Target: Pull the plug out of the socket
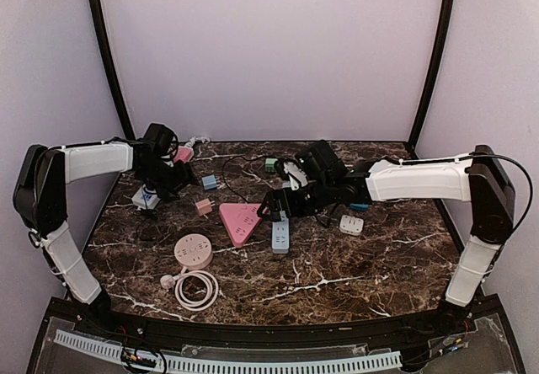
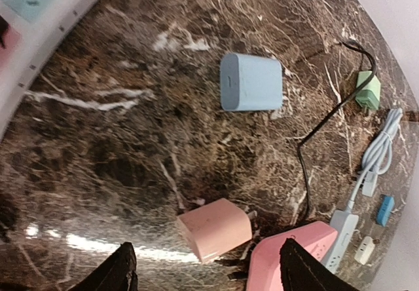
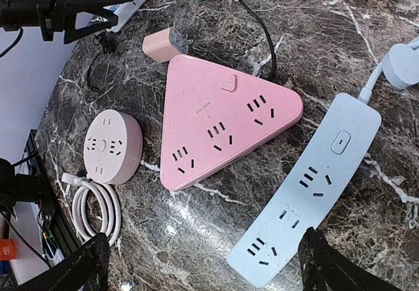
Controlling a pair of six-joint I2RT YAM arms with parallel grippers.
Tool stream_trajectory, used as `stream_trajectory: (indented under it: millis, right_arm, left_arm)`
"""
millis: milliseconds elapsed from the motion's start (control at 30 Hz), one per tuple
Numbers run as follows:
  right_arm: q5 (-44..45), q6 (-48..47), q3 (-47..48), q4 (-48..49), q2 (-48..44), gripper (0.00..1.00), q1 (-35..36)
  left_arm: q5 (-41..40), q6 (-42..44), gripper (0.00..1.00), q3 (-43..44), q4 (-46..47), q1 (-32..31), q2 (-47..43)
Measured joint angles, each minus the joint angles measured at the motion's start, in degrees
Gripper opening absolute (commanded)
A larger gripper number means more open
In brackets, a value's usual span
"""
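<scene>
A pink plug (image 2: pixel 215 229) lies loose on the marble table (image 2: pixel 98 160), its prongs toward the pink triangular socket (image 3: pixel 219 124). My left gripper (image 2: pixel 208 255) hangs open above that plug, one finger on each side, touching nothing. In the top view it (image 1: pixel 178 177) is at the back left. A blue plug (image 2: pixel 251 82) and a green plug (image 2: pixel 368 90) also lie loose. My right gripper (image 3: pixel 204 245) is open over the bare table between the triangular socket and a light blue power strip (image 3: pixel 308 196). No plug sits in the holes of either.
A round pink socket (image 3: pixel 112 145) with a coiled white cable (image 3: pixel 95 212) lies front left. A white strip (image 2: pixel 39 16) is under the left arm. A black cable (image 2: pixel 314 130) runs behind the triangular socket. A small white adapter (image 1: pixel 351 224) sits to the right.
</scene>
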Motion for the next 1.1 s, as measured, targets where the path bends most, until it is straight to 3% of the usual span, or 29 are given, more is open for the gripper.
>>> stream_trajectory:
  millis: [233, 467, 1100]
  right_arm:
    - [-0.46, -0.17, 0.00, 0.50, 0.00, 0.97, 0.00]
    - [-1.44, -0.24, -0.13, 0.85, 0.00, 0.97, 0.00]
    - [-2.21, -1.22, -1.40, 0.90, 0.00, 0.97, 0.00]
  left_arm:
    - [-15.67, 7.78, 0.75, 7.21, -8.63, 1.44, -1.42]
    - [-23.21, 16.26, 0.70, 14.84, -13.25, 7.65, 0.74]
    - [-15.12, 30.64, 0.54, 22.03, -13.60, 15.67, 13.18]
